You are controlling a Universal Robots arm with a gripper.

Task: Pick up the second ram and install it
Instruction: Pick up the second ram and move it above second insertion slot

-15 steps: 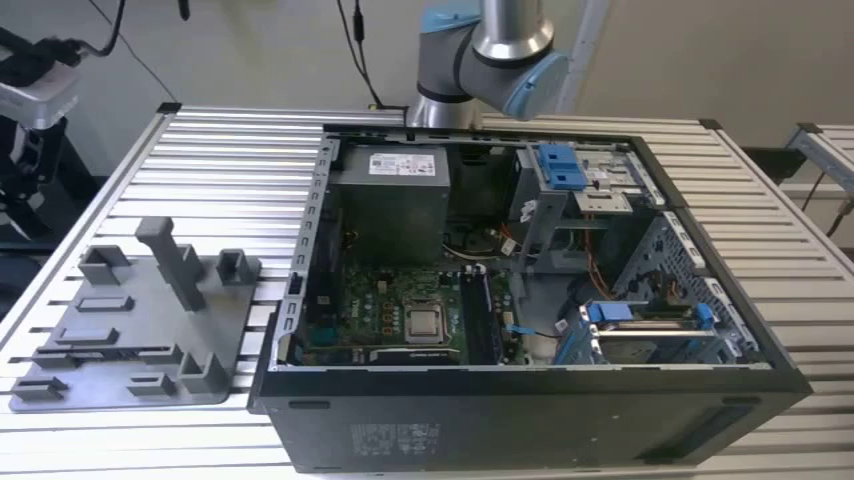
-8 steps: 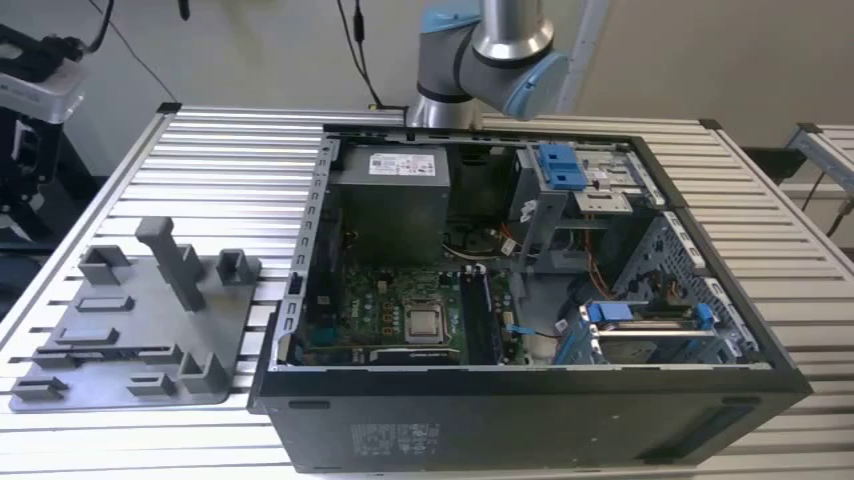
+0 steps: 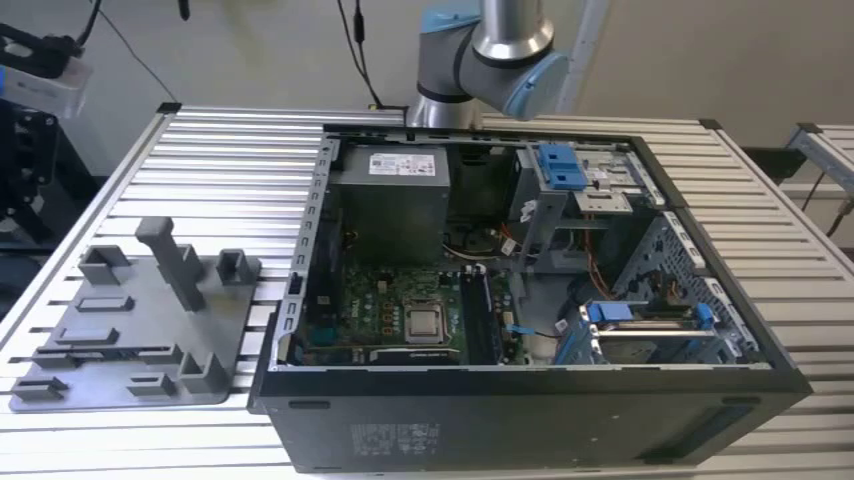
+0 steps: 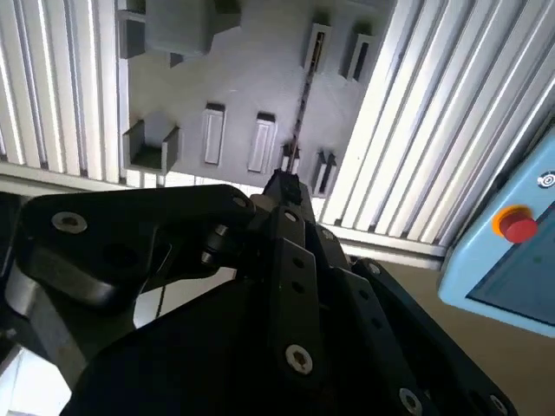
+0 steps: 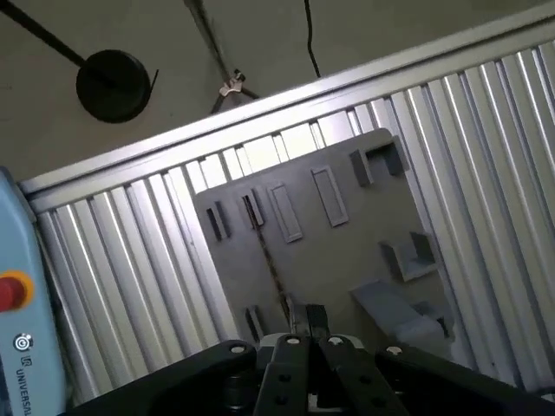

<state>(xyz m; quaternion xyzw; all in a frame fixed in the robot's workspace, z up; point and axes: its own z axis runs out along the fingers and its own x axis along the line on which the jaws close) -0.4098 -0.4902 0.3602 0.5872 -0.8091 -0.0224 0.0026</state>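
The second ram (image 4: 301, 117) is a thin dark strip seen edge-on, standing in the slotted holders of the grey tray (image 4: 243, 69). It appears in both wrist views, and the first wrist view has the ram (image 5: 269, 260) running across the tray (image 5: 347, 251). In the exterior view the ram (image 3: 118, 352) is a dark line low on the tray (image 3: 147, 320), at that view's left. My gripper (image 4: 283, 185) hangs well above the tray, roughly over the near end of the ram. Its black linkages converge to a point and the gripper (image 5: 310, 319) is shut on nothing.
An open computer case (image 3: 534, 300) stands at the exterior view's right of the tray, with a grey power-supply box (image 3: 390, 205) and a green motherboard (image 3: 400, 310) inside. Everything rests on a slatted aluminium table (image 3: 227, 150). A light-blue pendant with a red button (image 4: 519, 224) lies beyond the table edge.
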